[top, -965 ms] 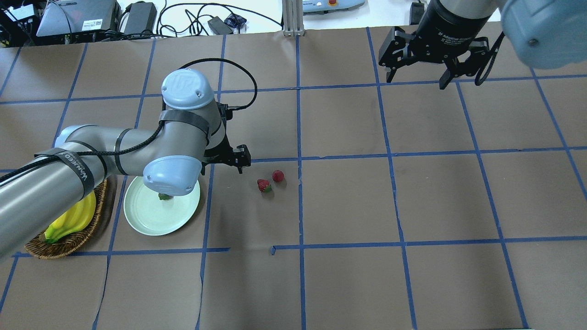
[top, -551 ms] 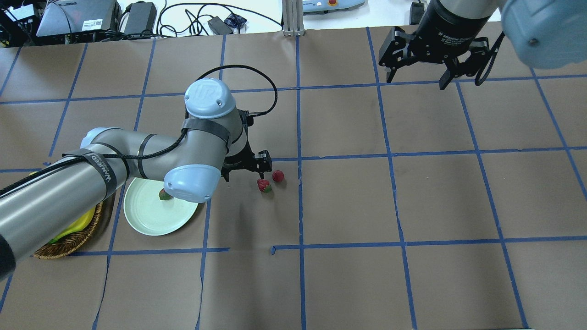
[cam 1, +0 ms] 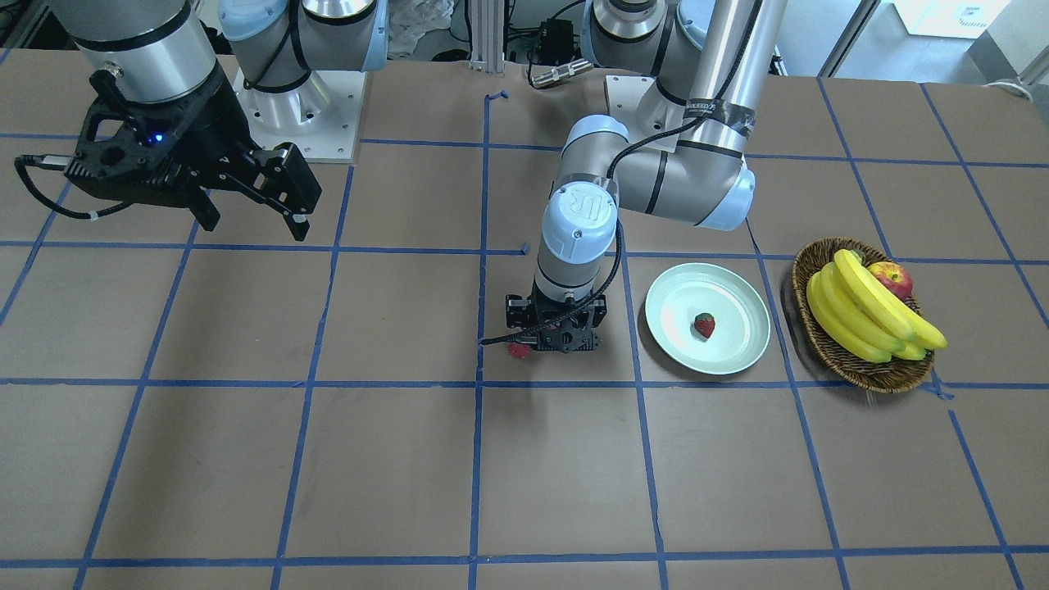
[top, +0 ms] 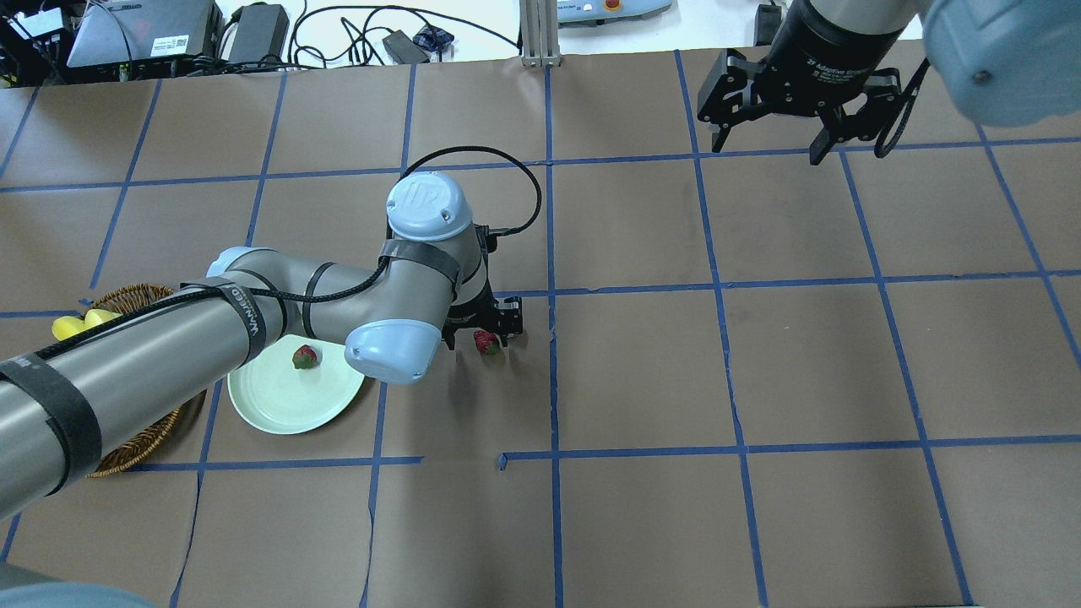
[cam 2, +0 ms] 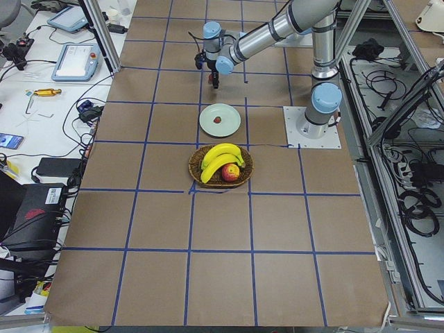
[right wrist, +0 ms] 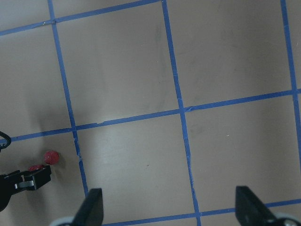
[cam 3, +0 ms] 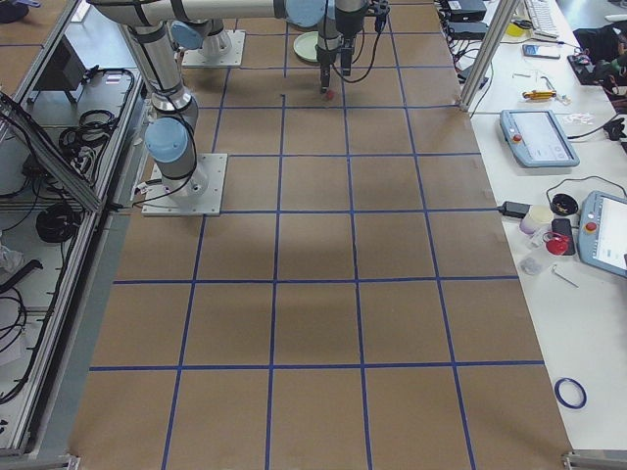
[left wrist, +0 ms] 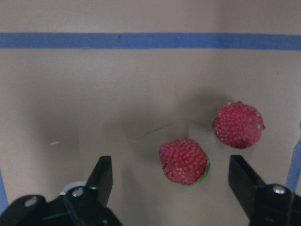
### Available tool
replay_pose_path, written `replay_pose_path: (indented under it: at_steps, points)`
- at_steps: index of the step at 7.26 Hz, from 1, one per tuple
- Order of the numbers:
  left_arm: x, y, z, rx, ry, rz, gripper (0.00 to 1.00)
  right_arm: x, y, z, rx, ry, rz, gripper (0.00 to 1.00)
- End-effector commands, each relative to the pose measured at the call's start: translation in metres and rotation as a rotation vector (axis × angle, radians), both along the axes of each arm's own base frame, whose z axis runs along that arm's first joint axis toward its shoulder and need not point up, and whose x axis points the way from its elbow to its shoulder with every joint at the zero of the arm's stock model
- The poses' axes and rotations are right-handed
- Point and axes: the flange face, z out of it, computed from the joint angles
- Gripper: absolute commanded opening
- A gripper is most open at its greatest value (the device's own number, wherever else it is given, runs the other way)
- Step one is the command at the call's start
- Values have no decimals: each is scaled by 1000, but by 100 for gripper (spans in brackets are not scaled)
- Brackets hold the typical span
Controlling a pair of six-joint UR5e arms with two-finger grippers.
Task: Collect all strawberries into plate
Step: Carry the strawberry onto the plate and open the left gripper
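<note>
Robotics lab. Table (cam 3: pixel 313 323) wrapped in brown paper w/ blue tape grid (top: pixel 718 287); arm base (cam 3: pixel 171 147) bolted on plate at table's edge. Teach pendants (cam 3: pixel 534 137) on white bench (cam 3: pixel 588 313) beside table. Cable coils (cam 3: pixel 59 220) along table's robot side. Alu frame post (top: pixel 540 34), power bricks (top: pixel 258 21) past table's far edge.

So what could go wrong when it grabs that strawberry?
The nearer strawberry sits off-centre between the open left fingers, so it might get nudged and roll instead of being gripped. The farther strawberry lies close beside it, near one finger, which could knock it away.
</note>
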Motion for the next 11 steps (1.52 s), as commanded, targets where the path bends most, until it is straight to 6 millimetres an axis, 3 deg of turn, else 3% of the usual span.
replay_pose_path:
  at_steps: [1,3,4,5,6,7,8,9,10,11]
  points:
    - [-1,-2,-5,2,-2,4,46,0,0,1,-3,0,0,100]
    - [-2,-1,-6,7,0,1,21,0,-1,2,-7,-1,0,100]
    - [-2,-6,8,-24,5,-16,13,0,0,1,-6,-1,-2,100]
    - [0,-20,35,-69,-5,-38,14,0,-1,2,-9,-1,-2,100]
    - [23,-28,55,-32,-96,-55,20,0,-1,6,-16,1,0,100]
    - [69,-40,72,39,-116,12,20,0,-1,7,-17,4,1,100]
    - [105,-41,81,74,-111,-26,19,0,-1,6,-15,4,1,100]
    - [139,-31,67,143,-99,-78,16,0,-1,7,-15,4,1,100]
    - [170,-7,39,215,-118,-75,16,-1,-1,6,-12,7,4,100]
    - [190,-1,26,205,-151,-94,17,-1,-1,6,-11,7,2,100]
